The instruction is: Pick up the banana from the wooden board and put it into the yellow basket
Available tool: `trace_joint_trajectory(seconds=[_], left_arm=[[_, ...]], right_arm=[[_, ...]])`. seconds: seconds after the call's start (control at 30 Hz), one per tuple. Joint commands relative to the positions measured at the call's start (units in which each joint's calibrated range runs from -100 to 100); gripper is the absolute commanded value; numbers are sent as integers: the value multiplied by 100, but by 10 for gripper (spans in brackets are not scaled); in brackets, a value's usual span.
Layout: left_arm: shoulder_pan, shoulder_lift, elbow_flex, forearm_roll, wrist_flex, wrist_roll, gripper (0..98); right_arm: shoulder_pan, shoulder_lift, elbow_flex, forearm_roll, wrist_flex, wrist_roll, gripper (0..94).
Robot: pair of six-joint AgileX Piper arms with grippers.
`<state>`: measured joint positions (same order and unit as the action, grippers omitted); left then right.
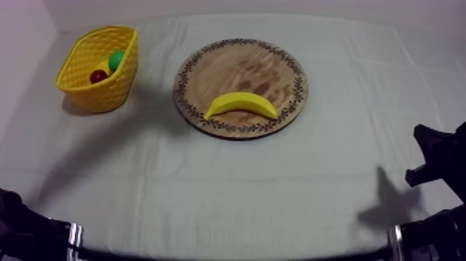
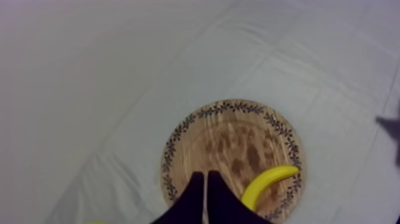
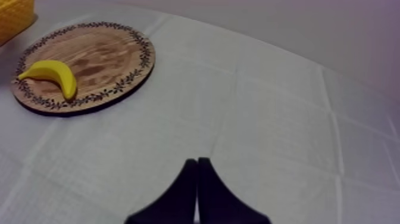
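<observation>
The yellow banana [image 1: 240, 105] lies on the near part of the round wooden board [image 1: 236, 68] at mid-table. Back left stands the yellow basket [image 1: 114, 90], holding a small red fruit [image 1: 98, 76] and a green pear [image 1: 116, 60]. My left gripper [image 2: 206, 177] is shut on nothing, held high and well short of the board with the banana [image 2: 268, 183] well away from its tips. My right gripper [image 3: 196, 162] is also shut and empty, over bare cloth well away from the board [image 3: 101, 59], the banana [image 3: 50, 74] and the basket's corner [image 3: 15, 15].
My right arm [image 1: 440, 156] sits at the right edge of the table and my left arm [image 1: 24, 229] raised at the left. Grey-white cloth stretches open between the board and the basket and along the front.
</observation>
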<state>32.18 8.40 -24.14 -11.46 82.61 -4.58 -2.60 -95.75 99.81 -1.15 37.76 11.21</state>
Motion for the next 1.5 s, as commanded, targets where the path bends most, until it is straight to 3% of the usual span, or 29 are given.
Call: trace_joint_trajectory(seconds=[0.0, 0.2, 0.37, 0.43, 0.57, 0.7, 0.83, 1.17, 1.47], left_arm=[[12, 110, 14, 5, -111, -458, 0], [18, 477, 35, 14, -546, -707, 0], [18, 657, 49, 15, -625, -721, 23], [20, 708, 55, 14, -610, -674, 166], [-51, 797, 58, 115, -311, -781, 608], [-114, 871, 83, 249, -39, -1067, 794], [-114, 960, 135, 286, 41, -1205, 839], [-28, 1376, 496, 230, 78, -1340, 837], [28, 2359, 693, 41, -60, -1303, 830]], right_arm=[[0, 0, -3, 0, -1, 0, 3], [0, 0, -3, 0, -1, 0, 3], [0, 0, -3, 0, -1, 0, 3], [0, 0, -3, 0, -1, 0, 3], [0, 0, -3, 0, -1, 0, 3], [0, 0, -3, 0, -1, 0, 3], [0, 0, -3, 0, -1, 0, 3], [0, 0, -3, 0, -1, 0, 3], [0, 0, -3, 0, -1, 0, 3]])
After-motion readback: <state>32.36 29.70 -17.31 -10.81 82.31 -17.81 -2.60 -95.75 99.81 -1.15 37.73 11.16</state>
